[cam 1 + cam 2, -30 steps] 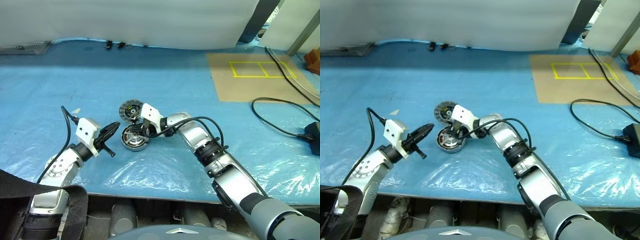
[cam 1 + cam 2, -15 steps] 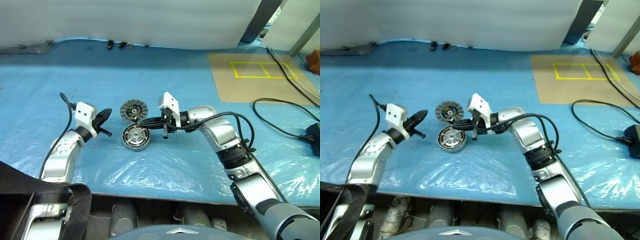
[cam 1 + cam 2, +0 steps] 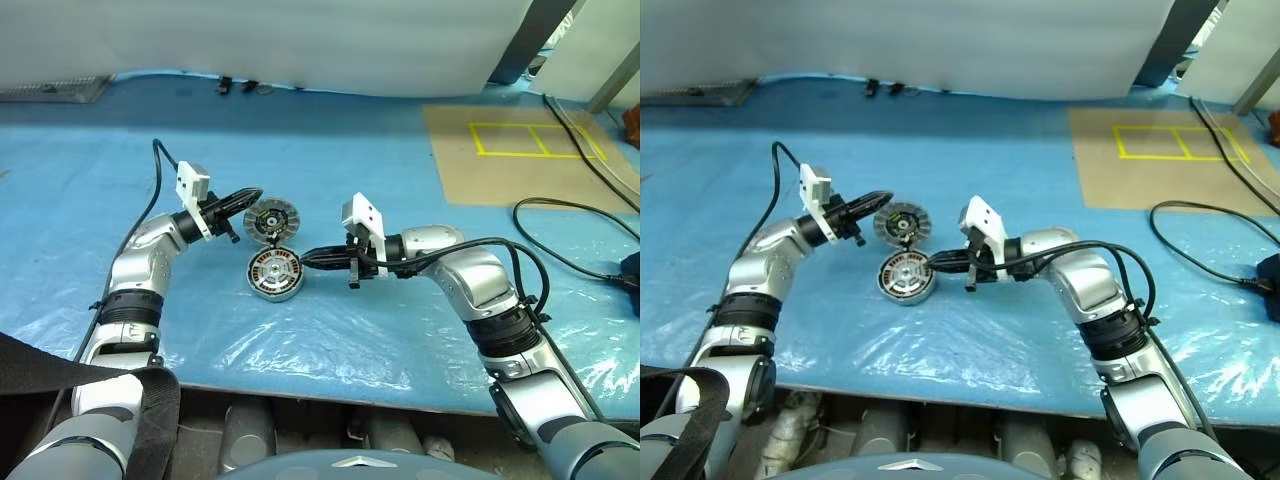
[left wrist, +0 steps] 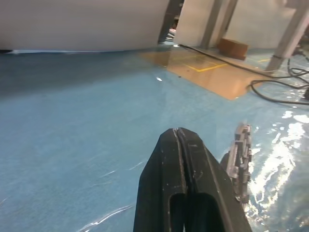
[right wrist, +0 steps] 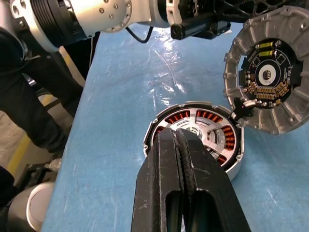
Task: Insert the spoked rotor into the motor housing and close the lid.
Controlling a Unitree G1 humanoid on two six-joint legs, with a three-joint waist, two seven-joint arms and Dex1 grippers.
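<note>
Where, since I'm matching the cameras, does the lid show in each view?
Left eye view: the lid lies centre-left, just beyond the motor housing.
Right eye view: lid centre-left again.
Left wrist view: lid edge-on beside the left pincer.
Right wrist view: lid face-on, beside the housing.
Shared landmark: the shut left pincer, next to the lid.

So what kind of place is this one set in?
Likely a lab or workshop test bench: blue plastic sheet over the table, yellow tape outline on a brown board, loose cables, motor housing laid out.
</note>
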